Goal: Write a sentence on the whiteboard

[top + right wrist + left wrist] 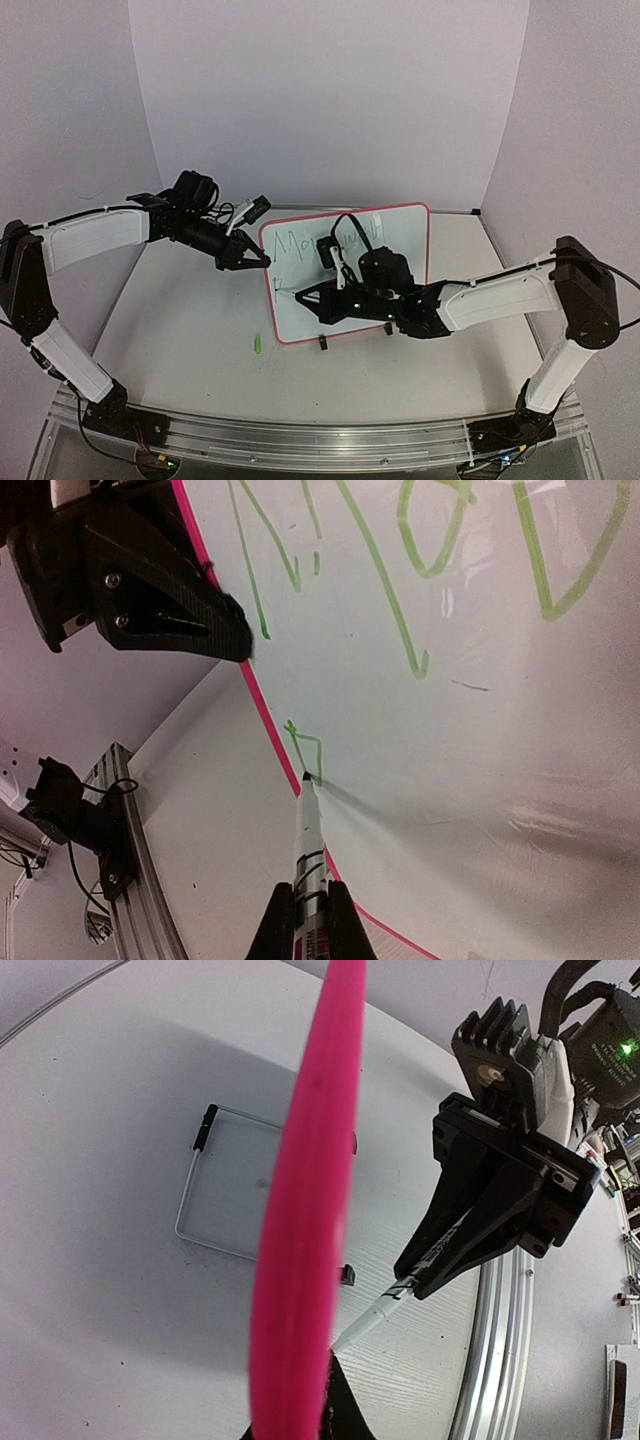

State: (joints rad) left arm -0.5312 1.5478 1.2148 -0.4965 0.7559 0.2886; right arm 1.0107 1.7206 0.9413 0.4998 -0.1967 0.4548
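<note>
The whiteboard (405, 235) stands upright at mid-desk (180, 330). The left pincer (258, 258) pinches its left frame edge. The right pincer (308, 908) is clamped on a marker (308, 845), whose tip touches the board at a short green stroke below the first line of the sentence (385, 590).

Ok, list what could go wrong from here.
1. The marker tip sits near the pink edge of the whiteboard; a stroke might slip off it.
2. The left gripper holds the board at one edge only; pen pressure could twist it.
3. The right gripper could smear the green writing.
</note>
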